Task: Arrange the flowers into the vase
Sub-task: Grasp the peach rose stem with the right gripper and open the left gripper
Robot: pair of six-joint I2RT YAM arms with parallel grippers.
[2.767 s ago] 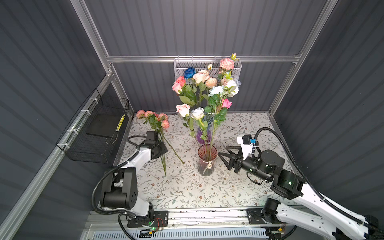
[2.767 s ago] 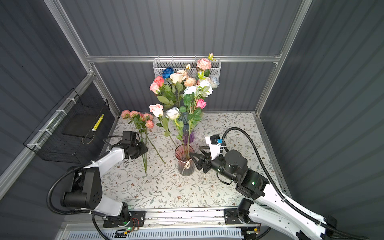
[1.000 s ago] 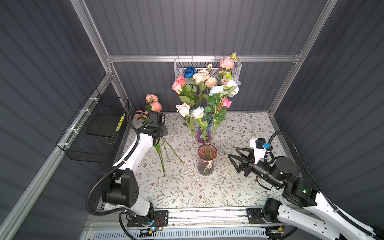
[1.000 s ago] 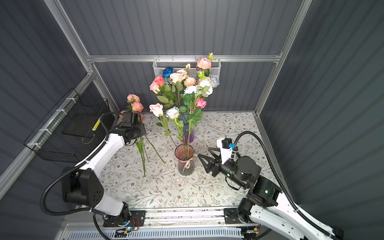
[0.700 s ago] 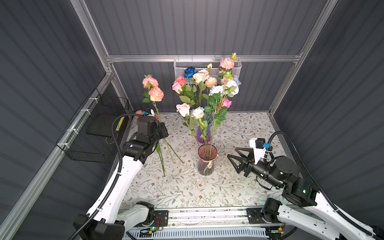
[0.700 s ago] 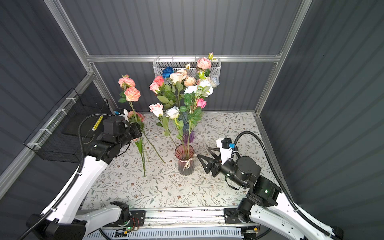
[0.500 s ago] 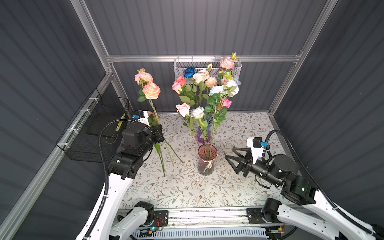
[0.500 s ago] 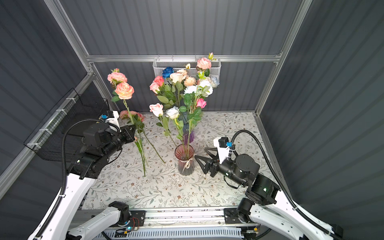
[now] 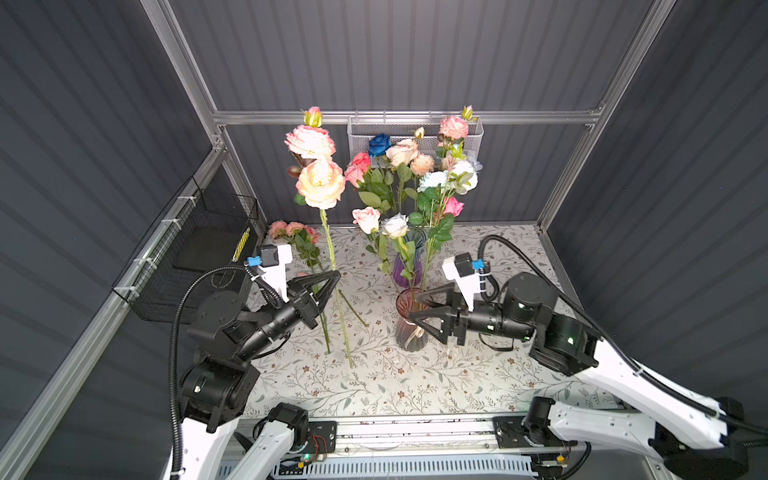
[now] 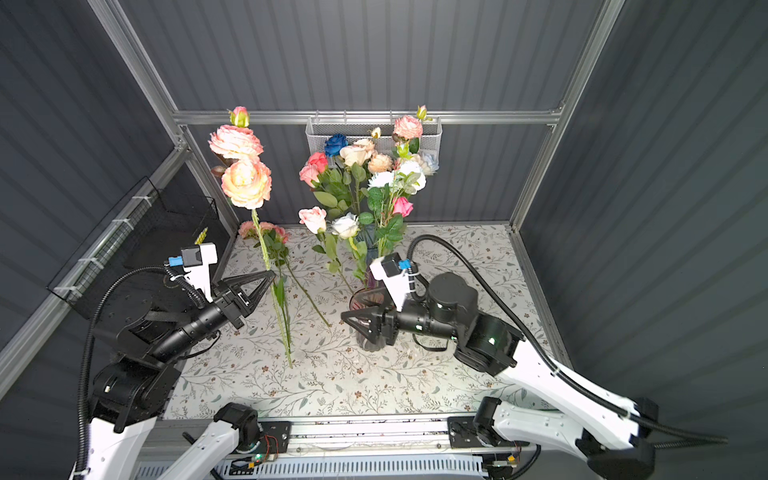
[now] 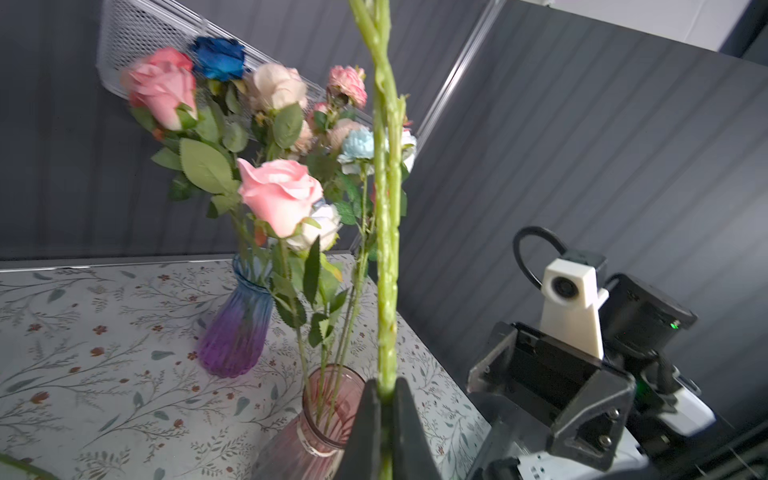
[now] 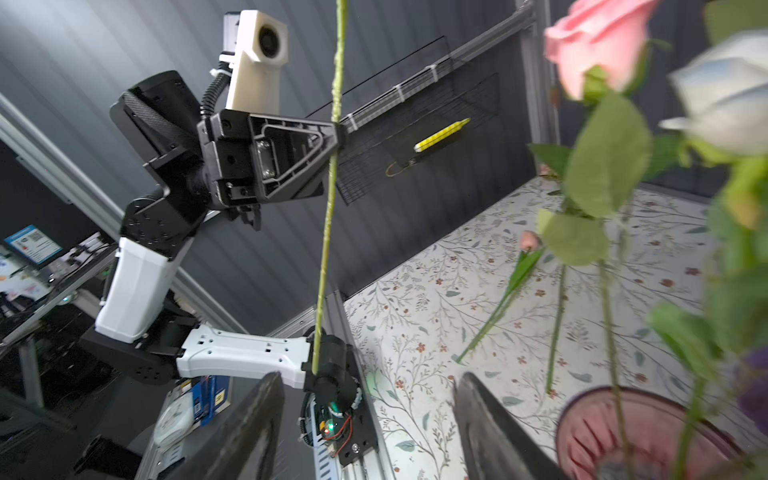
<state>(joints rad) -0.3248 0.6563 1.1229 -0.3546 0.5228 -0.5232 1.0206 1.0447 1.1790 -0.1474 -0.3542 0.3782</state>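
Note:
My left gripper [image 9: 334, 274] [image 10: 272, 274] [image 11: 386, 386] is shut on the green stem of a tall flower spray [image 9: 320, 183] [image 10: 246, 183] with pink and coral blooms. It holds the spray upright, left of the vases, with the stem's lower end hanging below the jaws. More flowers [image 9: 415, 174] stand in a pink glass vase [image 9: 409, 338] [image 10: 368, 338] [image 12: 623, 432] and a blue-purple vase [image 9: 405, 266] [image 11: 237, 328] behind it. Two pink-bloomed flowers lie on the table at the back left. My right gripper [image 9: 413, 309] [image 10: 351, 307] [image 12: 365, 386] is open and holds nothing, higher than the pink vase's rim and just in front of it.
A black wire basket [image 9: 199, 249] hangs on the left wall. A white mesh basket [image 9: 415, 137] hangs on the back wall behind the blooms. The floral table cloth [image 9: 374, 386] ends at a metal rail [image 9: 415, 432] in front.
The left arm has lifted the spray off the table and stood it upright. The right gripper has moved left, close to the pink vase.

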